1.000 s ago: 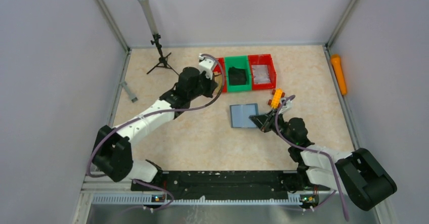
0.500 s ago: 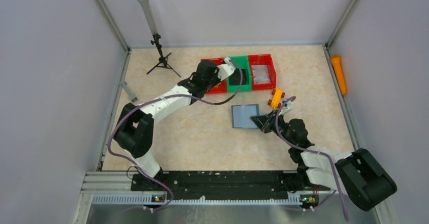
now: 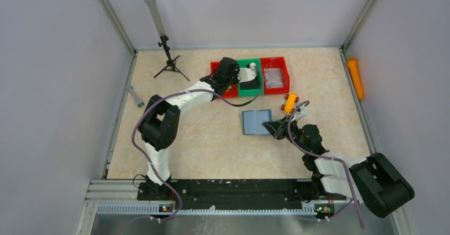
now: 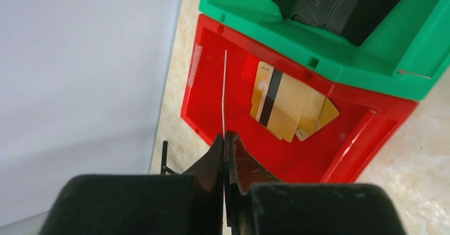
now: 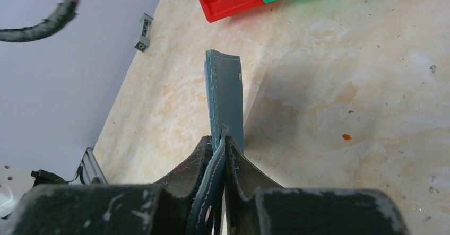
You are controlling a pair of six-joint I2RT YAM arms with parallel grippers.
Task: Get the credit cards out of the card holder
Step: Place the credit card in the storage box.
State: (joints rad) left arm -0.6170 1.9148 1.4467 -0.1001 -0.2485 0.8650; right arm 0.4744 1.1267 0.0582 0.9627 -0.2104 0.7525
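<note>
Cards (image 4: 289, 107) are laid in the far-edge red bin (image 4: 345, 155); another card (image 4: 224, 86) is pinched above by the left gripper (image 4: 225, 139). The card holder (image 5: 225, 94), contents unseen, is clamped by the right gripper (image 5: 221, 142).

Bare tabletop (image 3: 212, 139) left of card holder (image 3: 256, 122)

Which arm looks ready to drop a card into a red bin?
Left: its hand pinches a card edge-on over the red bin holding gold cards; the right hand clamps the card holder.
</note>
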